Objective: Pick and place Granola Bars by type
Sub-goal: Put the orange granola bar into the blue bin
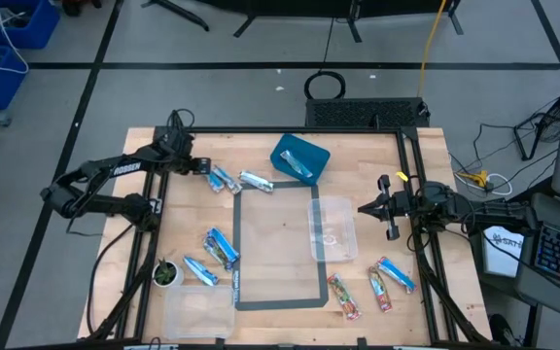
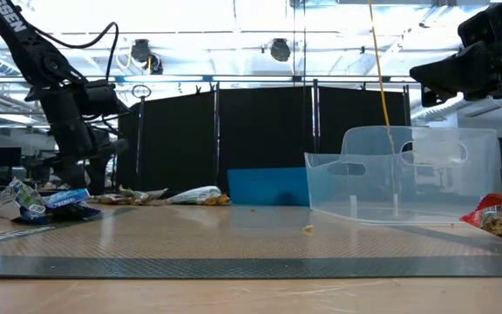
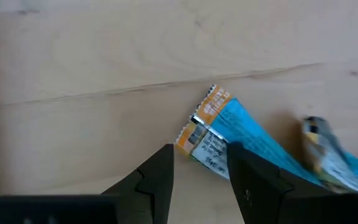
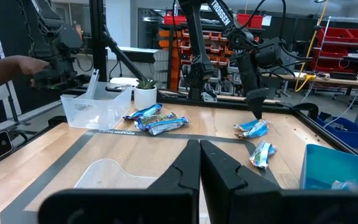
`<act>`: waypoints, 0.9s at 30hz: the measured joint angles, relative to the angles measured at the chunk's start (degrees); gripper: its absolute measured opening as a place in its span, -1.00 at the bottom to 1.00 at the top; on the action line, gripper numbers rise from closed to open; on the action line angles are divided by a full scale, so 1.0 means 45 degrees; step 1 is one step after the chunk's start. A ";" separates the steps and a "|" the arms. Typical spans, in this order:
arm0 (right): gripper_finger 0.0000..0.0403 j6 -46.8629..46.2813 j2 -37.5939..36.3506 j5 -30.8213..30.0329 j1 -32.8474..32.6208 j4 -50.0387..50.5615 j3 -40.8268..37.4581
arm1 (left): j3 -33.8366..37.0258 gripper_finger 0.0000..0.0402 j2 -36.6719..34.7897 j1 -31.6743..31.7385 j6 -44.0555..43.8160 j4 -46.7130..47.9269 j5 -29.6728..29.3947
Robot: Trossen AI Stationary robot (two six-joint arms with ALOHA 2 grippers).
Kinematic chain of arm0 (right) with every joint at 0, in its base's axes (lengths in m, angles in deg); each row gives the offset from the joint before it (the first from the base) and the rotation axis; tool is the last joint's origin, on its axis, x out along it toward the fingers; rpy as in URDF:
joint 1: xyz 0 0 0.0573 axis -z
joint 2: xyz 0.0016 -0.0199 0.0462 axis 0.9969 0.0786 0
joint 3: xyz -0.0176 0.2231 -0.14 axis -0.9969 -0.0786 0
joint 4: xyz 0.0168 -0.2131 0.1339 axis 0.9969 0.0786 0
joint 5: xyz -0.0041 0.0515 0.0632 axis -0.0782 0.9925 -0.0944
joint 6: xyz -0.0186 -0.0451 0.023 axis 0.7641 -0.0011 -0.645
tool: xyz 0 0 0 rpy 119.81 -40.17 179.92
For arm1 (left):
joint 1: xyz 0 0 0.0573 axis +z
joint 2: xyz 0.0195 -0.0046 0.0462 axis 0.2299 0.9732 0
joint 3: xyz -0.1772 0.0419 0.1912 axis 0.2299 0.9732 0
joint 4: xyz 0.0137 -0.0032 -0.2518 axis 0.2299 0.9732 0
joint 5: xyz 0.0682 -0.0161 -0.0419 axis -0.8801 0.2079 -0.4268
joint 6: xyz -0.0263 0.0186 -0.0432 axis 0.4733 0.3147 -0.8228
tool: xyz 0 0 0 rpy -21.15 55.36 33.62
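Blue-and-silver wrapped granola bar point(image 3: 229, 134) flat on the pale wooden table point(image 1: 280, 228) near its back left part, crimped end printed orange and white, body bright blue. Just beside it, a second blue-and-silver bar point(image 1: 256, 181), crumpled and shiny. Left gripper point(image 3: 199, 171) poised low over the first bar's crimped end, fingers partly apart with the wrapper tip between them; whether anything is truly clasped cannot be told. Farther out, a cluster of three blue bars point(image 1: 217, 251) toward the front left, next to a small potted plant point(image 1: 166, 274) and a clear tub point(image 1: 197, 311). Across the table at front right, two red-patterned bars point(image 1: 343, 295) and another blue bar point(image 1: 395, 274). In the middle, a grey taped rectangle point(image 1: 278, 303), a clear plastic bin point(image 1: 333, 228) on its right side, a blue bin point(image 1: 299, 158) behind it with one silvery wrapper inside. Right gripper point(image 4: 199, 163) raised at the table's right edge, fingers pressed together, holding nothing. At the edge of the right wrist view, a person's hand point(image 4: 8, 68).
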 joint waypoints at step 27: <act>-0.98 0.0003 0.0000 -0.0003 0.0003 0.0000 0.0000 | -0.0044 -0.24 0.1069 -0.0812 -0.0551 -0.1115 0.0339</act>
